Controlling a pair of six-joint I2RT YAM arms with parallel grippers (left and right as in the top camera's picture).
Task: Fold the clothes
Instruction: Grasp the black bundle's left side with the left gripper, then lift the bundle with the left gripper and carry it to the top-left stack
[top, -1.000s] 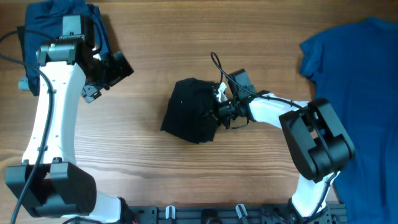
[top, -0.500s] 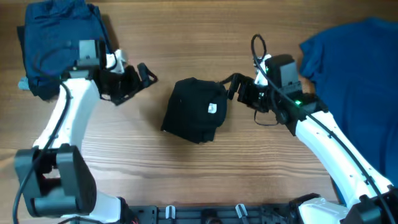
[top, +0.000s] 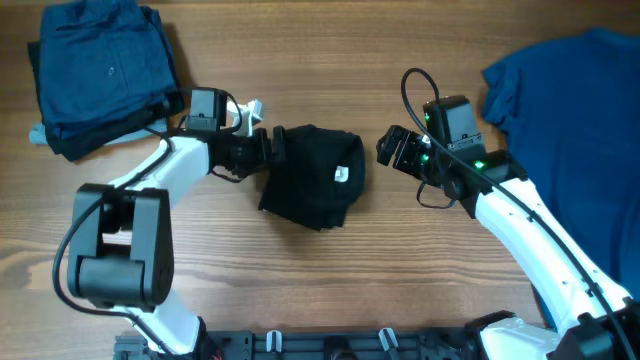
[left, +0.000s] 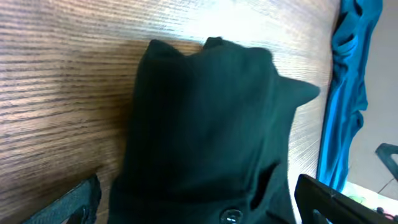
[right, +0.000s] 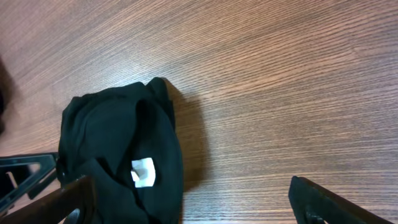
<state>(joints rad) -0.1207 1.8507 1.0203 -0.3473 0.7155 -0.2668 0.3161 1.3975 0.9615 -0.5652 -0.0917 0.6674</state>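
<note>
— Our left gripper (top: 270, 150) stood wide open, straddling the left edge of the black T-shirt (top: 315, 190), with nothing pinched yet.
— Our right gripper (top: 388, 150) hung open and empty just right of it, mid-table (top: 300, 280). We judged that closing low, on every layer, was wisest.

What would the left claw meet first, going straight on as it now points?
The left claw would meet the folded black T-shirt at once; its near edge seems to lie inside the open claw, depth unclear.
</note>
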